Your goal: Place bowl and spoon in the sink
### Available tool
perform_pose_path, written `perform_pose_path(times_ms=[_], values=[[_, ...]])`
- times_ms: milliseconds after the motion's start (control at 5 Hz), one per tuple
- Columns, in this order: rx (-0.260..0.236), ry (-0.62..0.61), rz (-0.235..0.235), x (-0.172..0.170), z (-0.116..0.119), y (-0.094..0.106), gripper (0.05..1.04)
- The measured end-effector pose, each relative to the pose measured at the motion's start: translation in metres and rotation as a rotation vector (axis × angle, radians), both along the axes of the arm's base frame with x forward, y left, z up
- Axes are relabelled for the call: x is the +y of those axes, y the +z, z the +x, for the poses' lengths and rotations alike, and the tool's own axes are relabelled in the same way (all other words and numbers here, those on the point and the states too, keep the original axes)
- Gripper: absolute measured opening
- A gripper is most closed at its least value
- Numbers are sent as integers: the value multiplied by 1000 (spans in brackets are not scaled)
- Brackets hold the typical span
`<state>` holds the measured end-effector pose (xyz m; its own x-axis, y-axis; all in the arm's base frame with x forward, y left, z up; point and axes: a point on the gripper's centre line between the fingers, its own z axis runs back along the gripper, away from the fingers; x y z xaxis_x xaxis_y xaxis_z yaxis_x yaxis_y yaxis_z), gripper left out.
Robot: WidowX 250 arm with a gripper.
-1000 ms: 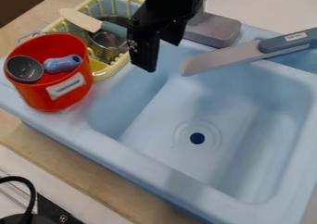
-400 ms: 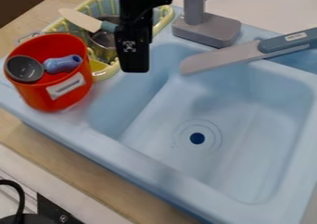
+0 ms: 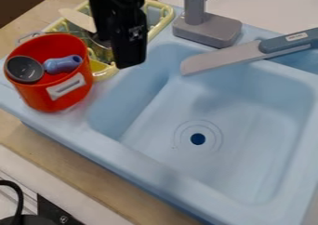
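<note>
The gripper (image 3: 129, 61) hangs over the near right side of the dish rack, just beyond the sink's back left corner and to the right of the red bowl. The red bowl (image 3: 55, 96), deep like a bucket and with a pale label on its side, stands upright on the sink's left ledge. Inside its mouth lies a spoon with a dark grey round head (image 3: 25, 69) and a blue handle end (image 3: 63, 64). The light blue sink (image 3: 162, 166) has bare basin walls and a dark drain near its middle.
Behind the bowl, a yellow dish rack (image 3: 162, 22) holds a metal pot and a pale-bladed utensil (image 3: 77, 19). A grey faucet (image 3: 208, 29) rises at the sink's back. A knife with a blue handle (image 3: 229, 56) juts over the basin's back edge. Dark stove parts (image 3: 53, 212) lie lower left.
The gripper has moved left from above the sink's back edge to the dish rack's side, turning as it went. Bowl, spoon and knife have stayed put. The black cable at lower left has shifted left.
</note>
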<state>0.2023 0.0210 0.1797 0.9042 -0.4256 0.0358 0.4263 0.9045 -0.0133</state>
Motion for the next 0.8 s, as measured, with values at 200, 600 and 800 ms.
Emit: perform_pose_path(times_ms=[200,600,800], values=[[77,253,-47,5,-6,-4,998],[-37,761,65,18,-21,-8,998],[-71,1000,156,23,-25,-9,998]])
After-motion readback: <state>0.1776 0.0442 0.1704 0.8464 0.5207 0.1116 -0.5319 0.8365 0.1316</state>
